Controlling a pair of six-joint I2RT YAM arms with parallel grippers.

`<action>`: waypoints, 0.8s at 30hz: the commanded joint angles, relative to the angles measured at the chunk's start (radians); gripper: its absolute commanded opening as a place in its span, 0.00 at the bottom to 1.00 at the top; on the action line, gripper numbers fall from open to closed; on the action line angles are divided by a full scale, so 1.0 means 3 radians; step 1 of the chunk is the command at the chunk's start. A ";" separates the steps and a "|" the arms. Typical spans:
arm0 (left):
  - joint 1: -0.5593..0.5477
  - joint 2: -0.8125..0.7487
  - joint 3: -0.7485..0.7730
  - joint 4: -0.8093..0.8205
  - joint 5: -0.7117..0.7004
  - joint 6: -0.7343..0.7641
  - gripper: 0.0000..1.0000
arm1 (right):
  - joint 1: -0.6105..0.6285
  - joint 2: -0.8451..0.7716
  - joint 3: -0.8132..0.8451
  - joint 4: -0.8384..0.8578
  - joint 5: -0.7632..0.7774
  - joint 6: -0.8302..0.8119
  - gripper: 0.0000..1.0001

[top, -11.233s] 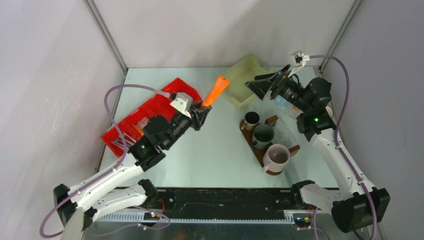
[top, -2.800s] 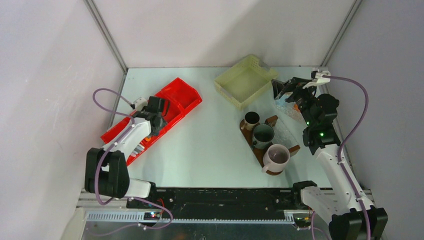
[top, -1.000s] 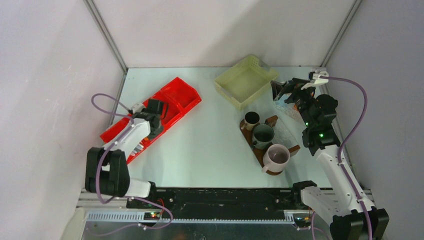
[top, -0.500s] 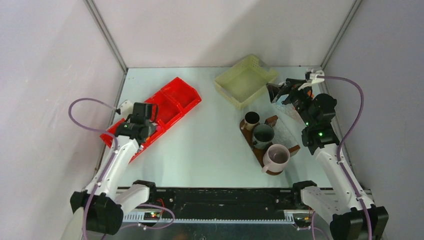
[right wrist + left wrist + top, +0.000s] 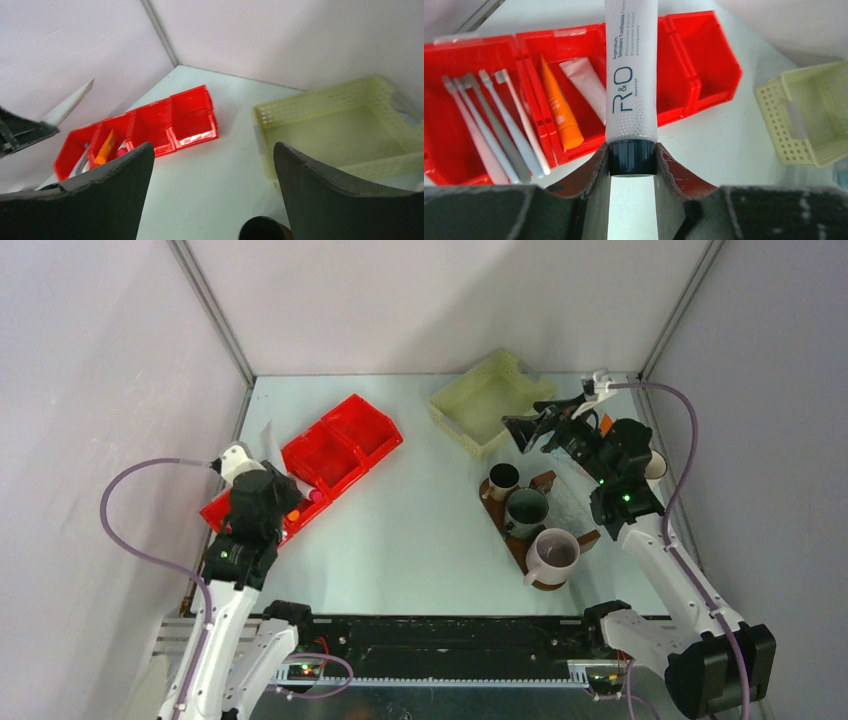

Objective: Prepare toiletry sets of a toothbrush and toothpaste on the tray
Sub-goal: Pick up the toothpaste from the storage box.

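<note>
My left gripper (image 5: 631, 161) is shut on the dark cap of a white toothpaste tube (image 5: 631, 75), held above the red bin (image 5: 684, 65). From above, this gripper (image 5: 268, 468) hovers over the bin's near-left end. Several slim toothbrushes (image 5: 499, 125) fill one compartment; an orange tube (image 5: 559, 115) and a pinkish-white tube (image 5: 586, 87) lie in the one beside it. The dark wooden tray (image 5: 590, 537) carries a small brown mug (image 5: 503, 480), a dark green mug (image 5: 527, 508) and a mauve-grey mug (image 5: 553, 555). My right gripper (image 5: 520, 430) hangs open and empty behind the brown mug (image 5: 263, 230).
A pale yellow mesh basket (image 5: 485, 405) stands at the back, just left of the right gripper, with nothing visible in it (image 5: 340, 125). The red bin (image 5: 340, 445) lies diagonally on the left. Grey walls close in the table on three sides.
My left arm has pulled back out of the red bin and risen with the white tube in its grip. The right gripper has swung left, toward the basket and the mugs.
</note>
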 commanded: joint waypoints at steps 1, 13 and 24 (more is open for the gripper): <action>-0.0138 -0.0228 -0.0090 0.0748 0.0292 0.0633 0.00 | 0.0199 0.0115 0.0366 -0.0032 -0.0181 0.0109 0.91; -0.1123 -0.0498 -0.0314 0.1707 0.0531 0.1560 0.00 | 0.0686 0.0305 0.0676 -0.0212 -0.0100 0.0436 0.89; -0.2128 -0.0237 -0.0326 0.2254 0.0117 0.2509 0.00 | 0.0912 0.0467 0.0842 -0.0049 -0.0004 0.1286 0.85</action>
